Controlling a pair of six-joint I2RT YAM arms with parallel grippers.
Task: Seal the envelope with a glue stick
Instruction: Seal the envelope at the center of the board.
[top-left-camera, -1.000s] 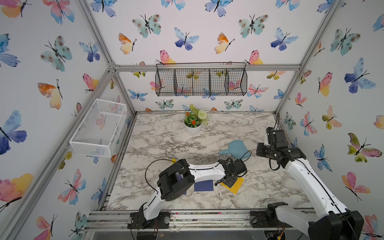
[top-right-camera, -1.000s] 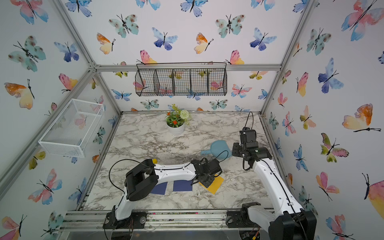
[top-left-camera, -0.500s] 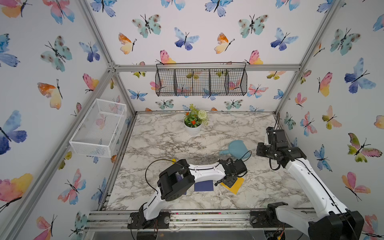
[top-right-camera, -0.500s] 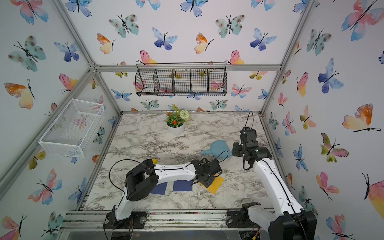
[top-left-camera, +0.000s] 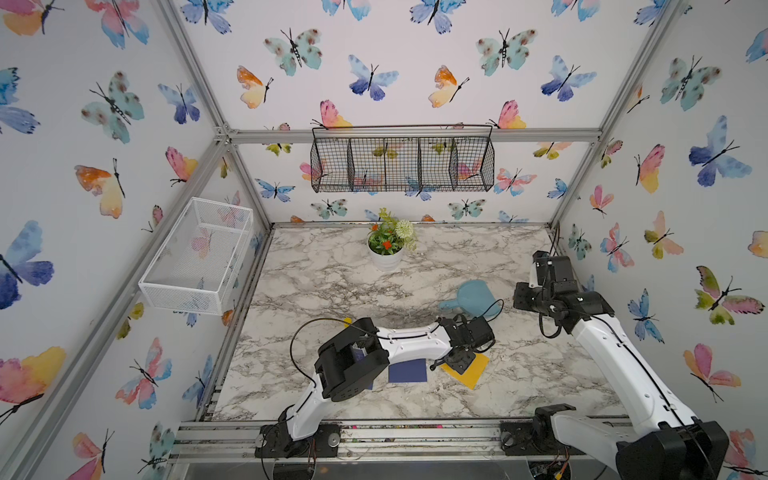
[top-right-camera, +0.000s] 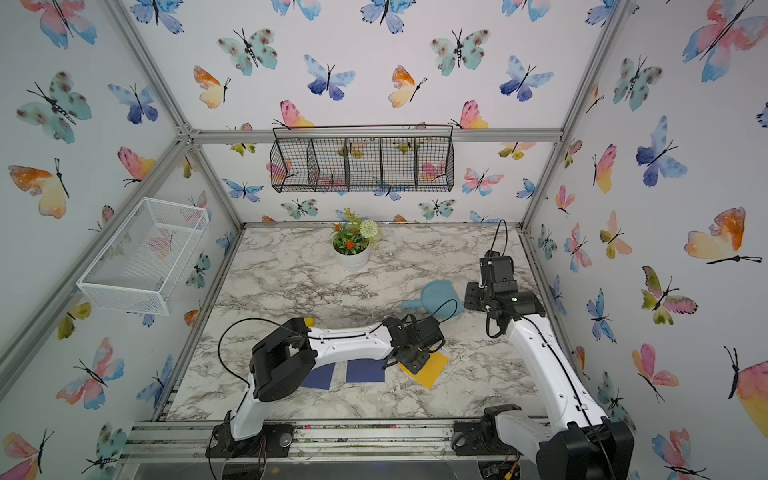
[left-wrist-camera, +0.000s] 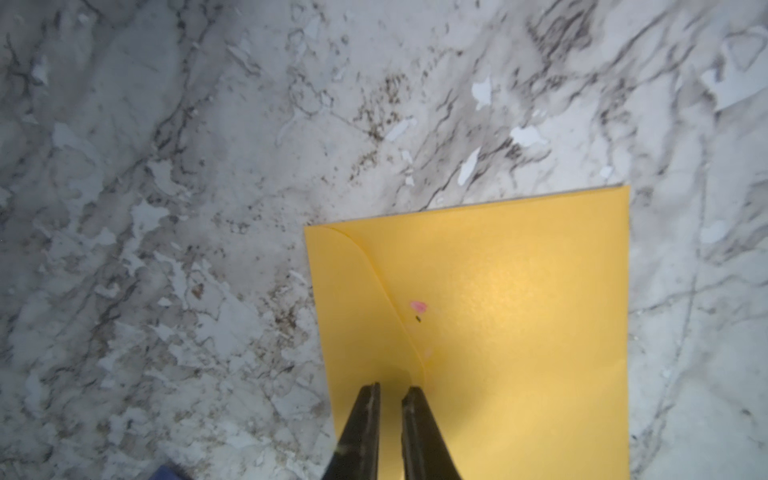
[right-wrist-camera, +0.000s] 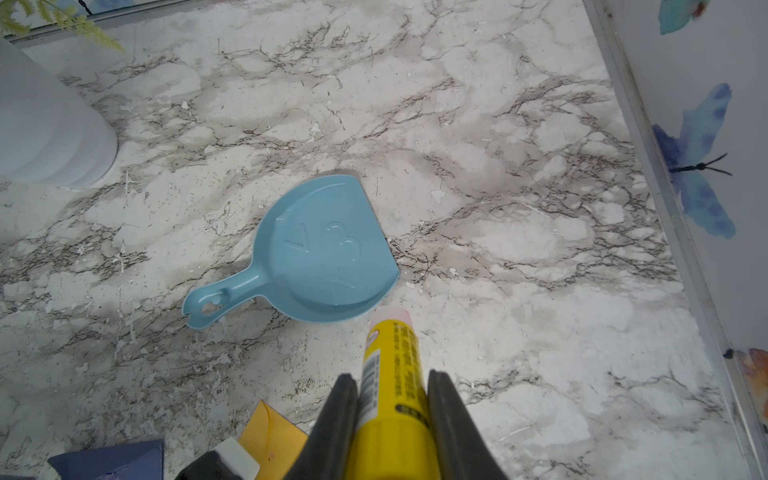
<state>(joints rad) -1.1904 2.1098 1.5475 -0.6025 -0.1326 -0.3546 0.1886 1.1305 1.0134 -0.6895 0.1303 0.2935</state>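
The right gripper (right-wrist-camera: 392, 376) is clamping the glue stick (right-wrist-camera: 390, 349) by its body, long axis running out past the fingertips, pale tip leading. The yellow envelope (left-wrist-camera: 498, 311) is lying well apart, toward the front and to that gripper's left, directly under the left gripper (left-wrist-camera: 390, 390). Its jaws are standing slightly parted over the flap (left-wrist-camera: 357, 316), with the left arm (top-left-camera: 411, 343) reaching low and outstretched.

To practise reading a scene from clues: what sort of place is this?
Probably a robot test cell, not a home: an aluminium frame lined with butterfly paper, a left arm and right arm mounted on a front rail, and staged props like the blue dustpan.
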